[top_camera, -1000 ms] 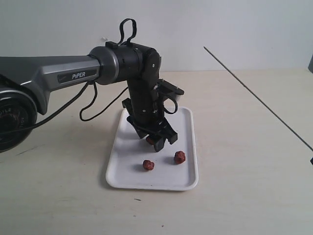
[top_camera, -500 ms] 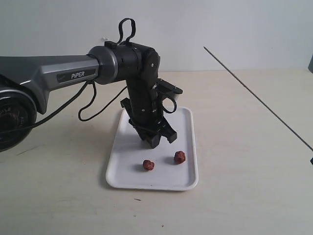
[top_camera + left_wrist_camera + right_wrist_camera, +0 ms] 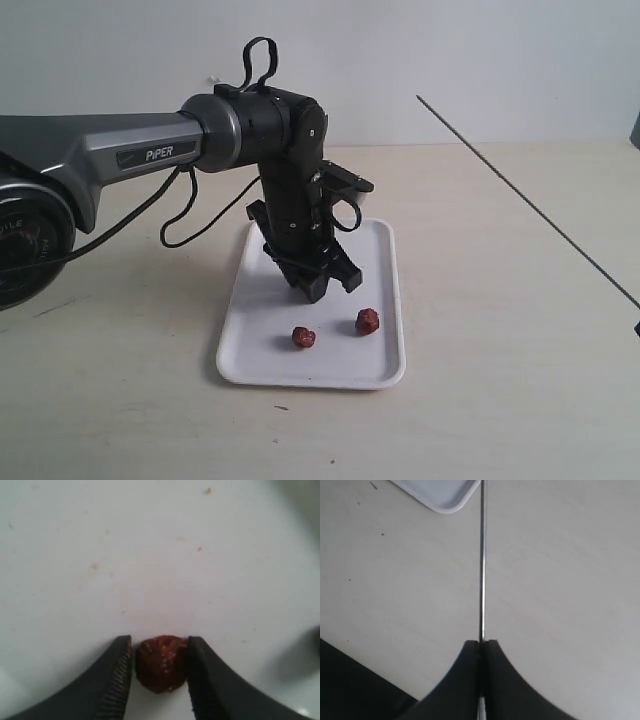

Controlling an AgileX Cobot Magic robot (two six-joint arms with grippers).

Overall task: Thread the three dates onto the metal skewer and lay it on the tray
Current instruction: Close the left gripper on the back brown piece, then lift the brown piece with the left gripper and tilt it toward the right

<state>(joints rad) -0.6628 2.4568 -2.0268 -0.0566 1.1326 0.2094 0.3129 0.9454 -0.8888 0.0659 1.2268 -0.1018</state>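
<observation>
**On the white tray, one date pinched, two lying loose**

Near the middle of the exterior view, the black two-fingered left gripper (image 3: 323, 286) points down onto the flat white plastic tray (image 3: 300, 379). Its ribbed fingers (image 3: 119, 672) press both flanks of a small wrinkled reddish-brown date (image 3: 161, 663), which appears to rest on the tray floor. The fruit looks light, soft and slightly tacky. A gentle squeeze across its middle should hold it, while hard pressure would likely crush it.

Nearer the camera, a second date (image 3: 303, 337) and a third date (image 3: 367, 321) lie loose on the tray, near each other but apart.

Well right of the tray, the thin straight grey metal skewer (image 3: 520, 200) slants through the air, clamped near its lower end by the tightly clenched right gripper (image 3: 480, 644). It is probably stiff but slick, and its free tip may waver when a date is pushed on.
</observation>
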